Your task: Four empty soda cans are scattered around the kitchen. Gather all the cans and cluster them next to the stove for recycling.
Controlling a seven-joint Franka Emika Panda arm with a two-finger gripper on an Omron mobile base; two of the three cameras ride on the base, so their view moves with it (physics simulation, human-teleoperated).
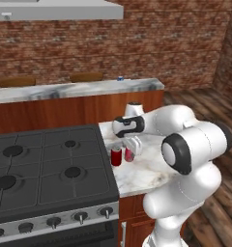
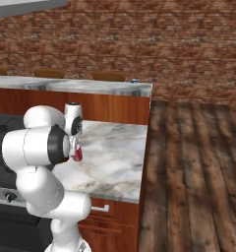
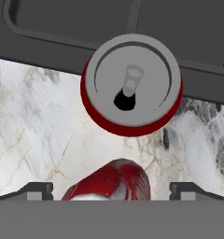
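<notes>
Red cans stand on the white marbled counter just right of the stove. In the left base view two of them sit side by side near the cooktop's right edge: the left red can closest to the stove, and the right red can just beside it, partly covered by the gripper that hangs over it. In the right base view one red can peeks out from behind the arm's white elbow, resting on the same counter.

From the hand view, looking straight down, the gripper has its two dark fingertips spread wide at the bottom edge, one on each side of the nearer can, whose red shoulder shows between them. The fingertips stand clear of that can's sides, so the jaws are apart and grip nothing. The other can stands upright a little farther up in that view, its silver top and dark drinking hole facing the camera, its base just at the seam where marble meets the black cooktop.

Farther back, a small blue can sits on the long rear counter by the brick wall, well apart from the stove; it shows again as a blue speck in the right base view.
</notes>
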